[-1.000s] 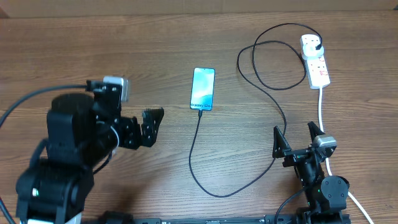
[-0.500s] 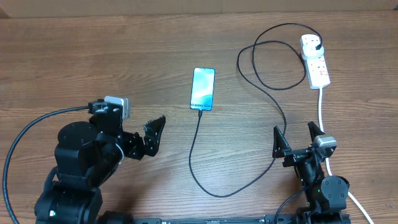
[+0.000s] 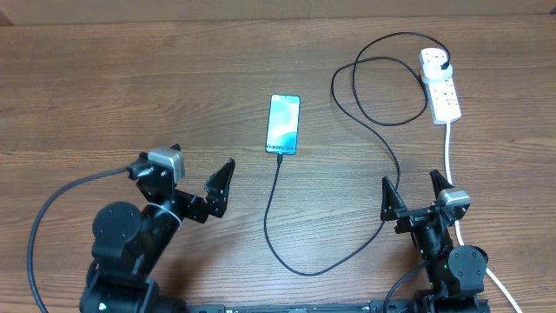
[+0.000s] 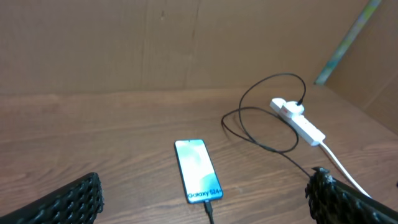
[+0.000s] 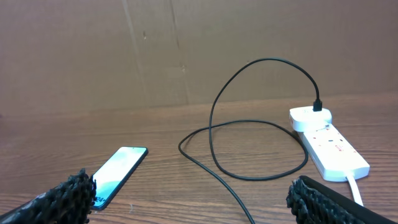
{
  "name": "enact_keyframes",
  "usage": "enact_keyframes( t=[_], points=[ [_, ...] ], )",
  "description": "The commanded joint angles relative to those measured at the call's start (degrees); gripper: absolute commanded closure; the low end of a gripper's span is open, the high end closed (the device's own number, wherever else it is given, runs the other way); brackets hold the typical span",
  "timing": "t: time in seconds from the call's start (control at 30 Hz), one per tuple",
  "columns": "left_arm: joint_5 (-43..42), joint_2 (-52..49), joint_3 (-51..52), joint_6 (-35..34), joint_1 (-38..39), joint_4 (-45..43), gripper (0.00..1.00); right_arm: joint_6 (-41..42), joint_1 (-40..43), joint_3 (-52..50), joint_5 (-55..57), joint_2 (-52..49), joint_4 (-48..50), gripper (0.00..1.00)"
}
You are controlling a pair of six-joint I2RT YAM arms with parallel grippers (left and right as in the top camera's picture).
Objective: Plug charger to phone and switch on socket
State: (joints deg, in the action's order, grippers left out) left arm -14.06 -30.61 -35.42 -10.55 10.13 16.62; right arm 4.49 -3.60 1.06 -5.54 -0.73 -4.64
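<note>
The phone (image 3: 284, 123) lies flat mid-table, its light-blue screen lit, with the charger (image 3: 382, 139) tip plugged into its near end. The black cable loops across the table to its plug in the white socket (image 3: 440, 84) at the far right. The phone (image 4: 197, 179), the cable (image 4: 261, 140) and the socket (image 4: 297, 121) also show in the left wrist view, and the phone (image 5: 119, 166), cable (image 5: 217, 112) and socket (image 5: 328, 142) in the right wrist view. My left gripper (image 3: 198, 174) is open and empty, left of and nearer than the phone. My right gripper (image 3: 415, 193) is open and empty, near the front edge.
A thick white cord (image 3: 450, 152) runs from the socket towards the front right, past my right arm. The cable's loop (image 3: 300, 252) lies between the two arms. A brown board wall (image 4: 155, 43) stands behind the table.
My left arm has drawn back towards the front edge, and its gripper has moved a little nearer and right. The right arm, phone and cable have not moved.
</note>
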Motion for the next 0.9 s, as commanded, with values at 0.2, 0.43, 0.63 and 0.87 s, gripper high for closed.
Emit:
enact_keyframes(
  t=[0.2, 0.43, 0.63, 0.87],
  points=[
    [1.11, 8.31, 12.52, -0.39, 0.0, -13.03, 0.0, -0.07, -0.52, -0.61, 0.37, 0.57, 0.22, 0.0],
    [2.71, 13.88, 19.04, -0.37, -1.01, -20.37, 0.0, -0.07, -0.52, -0.61, 0.37, 0.57, 0.22, 0.0],
    [2.71, 18.51, 21.64, -0.39, -3.28, -20.37, 0.0, -0.07, -0.52, -0.61, 0.37, 0.57, 0.22, 0.0],
    [3.78, 20.96, 25.2, -0.42, -3.48, -25.68, 0.0, -0.07, -0.52, -0.61, 0.37, 0.57, 0.22, 0.0]
  ],
)
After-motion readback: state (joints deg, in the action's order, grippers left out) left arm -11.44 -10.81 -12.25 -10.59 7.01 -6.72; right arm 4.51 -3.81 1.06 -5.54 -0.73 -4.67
